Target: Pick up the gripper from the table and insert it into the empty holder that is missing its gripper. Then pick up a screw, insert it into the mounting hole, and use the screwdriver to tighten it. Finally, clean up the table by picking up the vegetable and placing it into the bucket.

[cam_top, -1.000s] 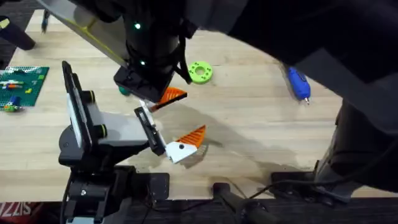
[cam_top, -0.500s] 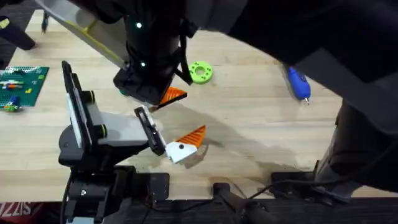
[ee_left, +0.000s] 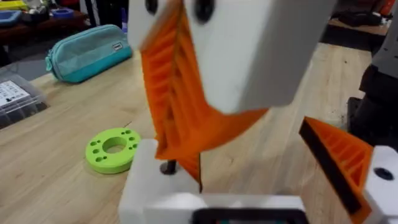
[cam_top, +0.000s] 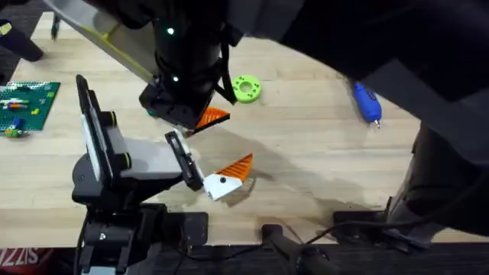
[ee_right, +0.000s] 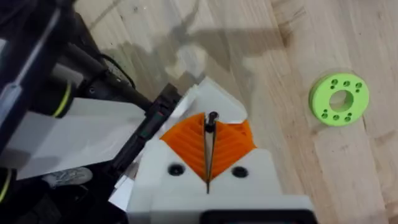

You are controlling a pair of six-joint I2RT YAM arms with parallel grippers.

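My right gripper [ee_right: 208, 134] reaches across the table, its orange pads shut on a thin dark screw [ee_right: 211, 119]. From above the right gripper [cam_top: 205, 118] is just beyond my left gripper [cam_top: 210, 153], which stands open. In the left wrist view the screw [ee_left: 168, 167] hangs right over a white holder [ee_left: 146, 183] with an orange tip partly hidden behind my right gripper; the other left finger carries an orange tip [ee_left: 339, 158]. The blue screwdriver [cam_top: 367, 103] lies at the right. The bucket is out of view. A dark green bit [cam_top: 151, 111] peeks from under the right arm; I cannot tell whether it is the vegetable.
A bright green ring disc [cam_top: 246, 88] lies just beyond the grippers. A green brick plate [cam_top: 27, 107] sits at the left edge. A teal zip pouch [ee_left: 87, 53] lies farther back. Bare wood lies between the disc and the screwdriver.
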